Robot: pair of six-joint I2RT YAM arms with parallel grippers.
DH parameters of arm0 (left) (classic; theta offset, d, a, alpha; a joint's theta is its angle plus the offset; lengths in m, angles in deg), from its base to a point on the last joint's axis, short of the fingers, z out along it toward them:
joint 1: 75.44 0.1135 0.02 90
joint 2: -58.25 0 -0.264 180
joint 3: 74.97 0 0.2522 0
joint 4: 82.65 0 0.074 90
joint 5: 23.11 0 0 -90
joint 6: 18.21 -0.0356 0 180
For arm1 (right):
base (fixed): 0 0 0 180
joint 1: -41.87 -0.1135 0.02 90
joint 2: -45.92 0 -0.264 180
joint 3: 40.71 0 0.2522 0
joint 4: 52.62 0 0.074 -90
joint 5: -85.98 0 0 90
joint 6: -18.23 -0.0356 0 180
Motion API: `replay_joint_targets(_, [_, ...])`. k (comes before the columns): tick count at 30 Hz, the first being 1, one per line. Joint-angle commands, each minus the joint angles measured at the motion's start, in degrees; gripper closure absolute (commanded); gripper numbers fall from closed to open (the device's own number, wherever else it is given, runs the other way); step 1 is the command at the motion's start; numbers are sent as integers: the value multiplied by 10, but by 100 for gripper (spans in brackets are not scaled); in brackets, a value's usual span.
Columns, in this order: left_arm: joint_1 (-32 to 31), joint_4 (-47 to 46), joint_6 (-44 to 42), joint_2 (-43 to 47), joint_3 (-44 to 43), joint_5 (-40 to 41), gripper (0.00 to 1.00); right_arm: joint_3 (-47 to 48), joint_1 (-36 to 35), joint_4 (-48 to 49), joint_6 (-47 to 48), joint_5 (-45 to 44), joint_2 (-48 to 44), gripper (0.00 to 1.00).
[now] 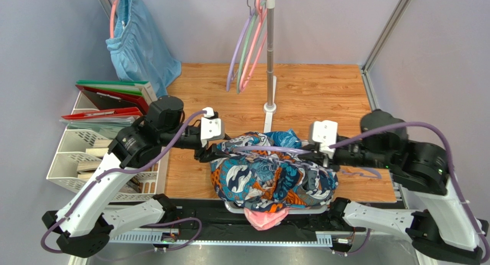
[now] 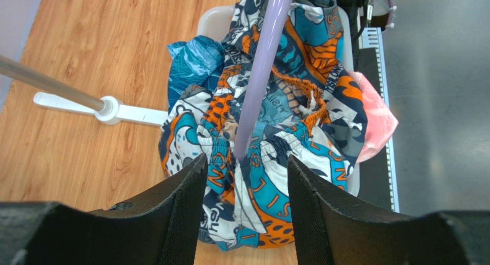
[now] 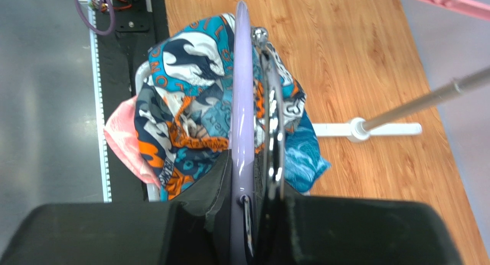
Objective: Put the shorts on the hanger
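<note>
The printed shorts lie bunched in a heap at the table's near middle, over a white tray. The lavender hanger is held in the air above the heap, neither arm in the waistband. My right gripper is shut on the hanger near its chrome hook. My left gripper is open at the heap's left side. In the left wrist view its fingers stand either side of the shorts' waistband and the hanger's tip, touching neither.
A rack pole with a white base stands behind the heap, with purple, green and pink hangers on its bar. Light-blue shorts hang at back left. File trays stand at left. A pink garment pokes from under the heap.
</note>
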Motion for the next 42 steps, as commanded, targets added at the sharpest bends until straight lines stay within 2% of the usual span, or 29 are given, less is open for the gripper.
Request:
replay_joint_targets(1, [-4, -18, -56, -49, -7, 11, 39, -2, 19, -62, 22, -33, -22, 100])
replay_joint_targets(6, [-29, 26, -121, -105, -29, 47, 28, -27, 24, -103, 12, -30, -25, 100])
replay_joint_targets(9, [-53, 26, -153, -111, -9, 70, 25, -55, 23, -87, 8, -41, -34, 100])
replay_joint_targets(16, [-79, 20, -182, -132, 22, 141, 27, -81, 23, -72, 1, -53, -32, 100])
replay_joint_targets(25, [-87, 46, -218, -143, 45, 164, 29, -89, 23, -34, -4, -25, -35, 100])
replay_joint_targets(28, [-90, 56, -222, -141, 41, 157, 42, -92, 23, -21, -3, -21, -31, 100])
replay_joint_targets(29, [-91, 62, -224, -139, 41, 157, 54, -93, 23, -18, -5, -25, -29, 100])
replay_joint_targets(31, [-92, 68, -225, -130, 45, 153, 69, -93, 23, -15, -5, -35, -28, 100])
replay_joint_targets(33, [-92, 71, -227, -119, 41, 144, 79, -96, 23, -9, -2, -43, -32, 100])
replay_joint_targets(34, [-92, 72, -228, -115, 40, 142, 87, -99, 22, -6, 0, -50, -38, 100])
replay_joint_targets(37, [-93, 80, -229, -102, 25, 127, 99, -114, 23, 15, 4, -55, -54, 100])
replay_joint_targets(42, [-92, 90, -245, -80, 5, 99, 100, -133, 23, 50, 19, -44, -69, 100])
